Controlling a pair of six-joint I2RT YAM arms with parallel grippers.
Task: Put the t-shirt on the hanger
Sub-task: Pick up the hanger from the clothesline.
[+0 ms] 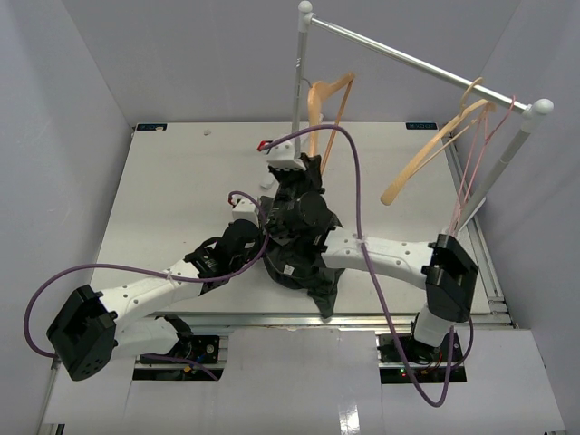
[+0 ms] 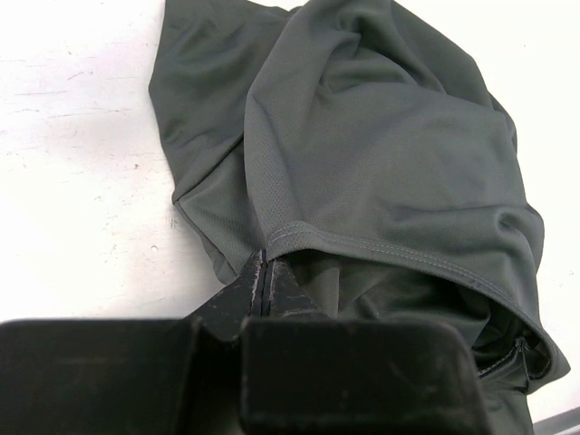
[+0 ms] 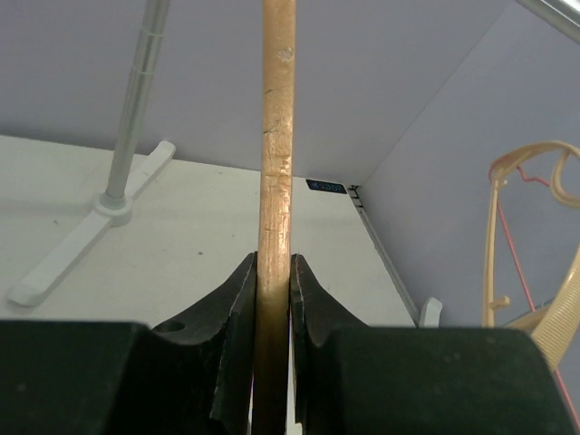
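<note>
White tabletop, pale grey-lilac walls on three sides, silver metal garment rail across the far right corner.

Left pincer: clenched on the stitched hem of the dark charcoal grey-green soft fabric t-shirt. Shirt bunched in a heap on the tabletop near centre, hem edge drawn toward the pincer. Probable reason: hem pinched to keep the bottom opening reachable for the hanger.

Right pincer: grasping one bar of the light tan wooden triangular hanger, fingers tight on both sides, bar upright in view. Hanger raised above the tabletop on the far side of the shirt heap. Probable reason: steadied for threading into the shirt. No part seen inside the fabric yet, so task judged early.

View differences:
- Top external: whole layout, both arms meeting at centre, hanger triangle beside the rail upright. Shirt hard to separate from black arm links. Neither grasp visible.
- Left wrist: hem stitching, weave, closed fingers. No hanger in frame.
- Right wrist: contact on the bar, scuffs in the wood, pale cream plastic hangers at right. No shirt. Which hanger member is gripped: cannot tell.
</note>
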